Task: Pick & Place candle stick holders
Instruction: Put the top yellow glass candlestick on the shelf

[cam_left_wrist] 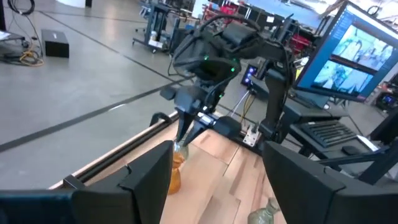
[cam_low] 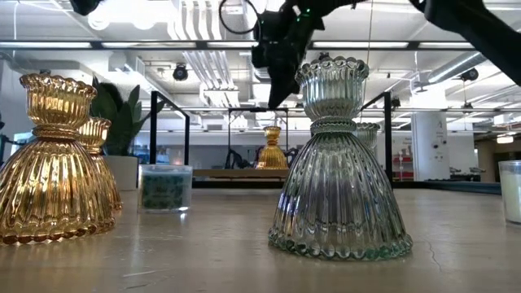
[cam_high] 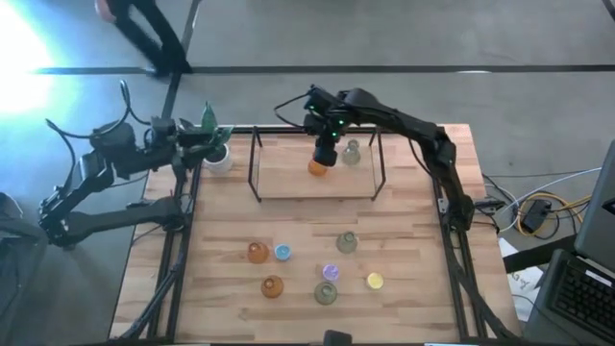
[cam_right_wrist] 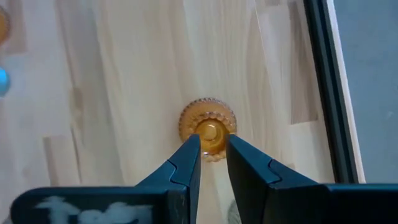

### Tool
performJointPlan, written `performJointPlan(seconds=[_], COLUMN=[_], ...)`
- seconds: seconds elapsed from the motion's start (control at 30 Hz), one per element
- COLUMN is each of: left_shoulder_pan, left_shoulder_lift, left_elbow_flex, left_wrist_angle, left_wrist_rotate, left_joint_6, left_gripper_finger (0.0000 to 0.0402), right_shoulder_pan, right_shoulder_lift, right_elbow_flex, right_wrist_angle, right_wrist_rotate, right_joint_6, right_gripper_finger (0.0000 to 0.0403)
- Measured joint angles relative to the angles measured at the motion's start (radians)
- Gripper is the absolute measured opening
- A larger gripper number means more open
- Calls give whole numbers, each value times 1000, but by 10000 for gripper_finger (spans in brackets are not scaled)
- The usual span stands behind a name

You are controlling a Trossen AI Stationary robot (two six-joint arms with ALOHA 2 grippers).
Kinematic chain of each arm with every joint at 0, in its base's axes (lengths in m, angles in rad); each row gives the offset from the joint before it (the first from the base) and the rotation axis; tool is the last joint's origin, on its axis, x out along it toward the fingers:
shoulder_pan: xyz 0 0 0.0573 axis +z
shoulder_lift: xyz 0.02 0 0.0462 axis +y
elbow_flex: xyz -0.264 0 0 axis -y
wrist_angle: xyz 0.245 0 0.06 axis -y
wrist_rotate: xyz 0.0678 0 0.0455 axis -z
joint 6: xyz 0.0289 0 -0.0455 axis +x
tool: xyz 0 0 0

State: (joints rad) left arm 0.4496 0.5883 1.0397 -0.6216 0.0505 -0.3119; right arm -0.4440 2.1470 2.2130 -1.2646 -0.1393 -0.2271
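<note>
**Inspector:** Where does the amber holder stand?

**Onlooker:** On the raised wooden platform at the far side of the table, upright, near the platform's middle. A clear holder stands just to its right. There is bare wood around both, inside the black frame.

**Inspector:** And the right gripper?

**Onlooker:** It is directly above the amber holder with its fingers narrowed above the holder's top. They do not grip it.

**Inspector:** The left gripper?

**Onlooker:** It is at the table's far left corner, beside the potted plant, with its fingers spread and empty.

**Inspector:** The rest?

**Onlooker:** Four holders and three candles are grouped on the near half, including an orange holder, a blue candle and a yellow one. The strip between them and the platform is clear.
</note>
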Motion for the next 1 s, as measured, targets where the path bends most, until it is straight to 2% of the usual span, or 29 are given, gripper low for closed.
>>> performJointPlan(seconds=[0.3,0.47,1.0], left_shoulder_pan=[0,0,-1], left_shoulder_lift=[0,0,0], left_elbow_flex=[0,0,0], left_wrist_angle=[-2,-2,-7], left_wrist_rotate=[0,0,0], left_joint_6=[2,2,2], left_gripper_finger=[252,252,252], right_shoulder_pan=[-29,-32,-32], right_shoulder_lift=[35,50,104], right_elbow_flex=[-7,-7,-8], right_wrist_angle=[-15,-15,22], right_wrist_rotate=[-3,-48,-45], right_joint_6=[-9,-9,-1], right_gripper_finger=[65,61,70])
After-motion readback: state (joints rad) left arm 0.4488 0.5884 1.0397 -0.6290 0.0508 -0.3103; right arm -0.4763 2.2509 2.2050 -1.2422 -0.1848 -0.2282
